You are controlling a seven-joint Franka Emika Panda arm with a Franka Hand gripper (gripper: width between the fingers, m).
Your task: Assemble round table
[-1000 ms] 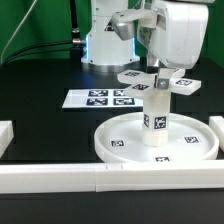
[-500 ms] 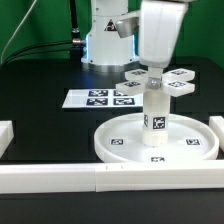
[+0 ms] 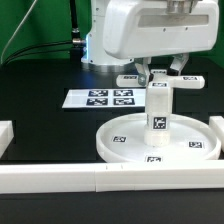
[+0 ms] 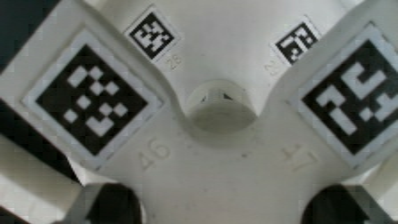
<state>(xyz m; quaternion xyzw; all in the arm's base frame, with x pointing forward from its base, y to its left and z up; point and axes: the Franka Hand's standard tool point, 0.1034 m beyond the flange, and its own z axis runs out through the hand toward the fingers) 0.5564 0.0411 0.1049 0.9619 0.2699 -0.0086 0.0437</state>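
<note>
The large round rimmed disc [image 3: 112, 147] lies on the black table. The short thick post [image 3: 157, 118] stands upright in its middle. The cross-shaped piece [image 3: 186, 83] sits level on top of the post. My gripper [image 3: 160, 71] comes down from above and is shut on the cross-shaped piece. In the wrist view the cross-shaped piece [image 4: 217, 110] fills the picture with its tagged arms, and my gripper [image 4: 222, 205] has the middle of the cross between its dark fingers [image 4: 111, 205].
The marker board [image 3: 105, 98] lies behind the disc towards the exterior view's left. Long white border rails run along the front [image 3: 60, 178] and at the left edge [image 3: 5, 135]. The arm's base [image 3: 100, 45] stands at the back.
My wrist has turned above the post and the cross-shaped piece has turned with it. The piece still lies on the post top. Disc and post have turned a little.
</note>
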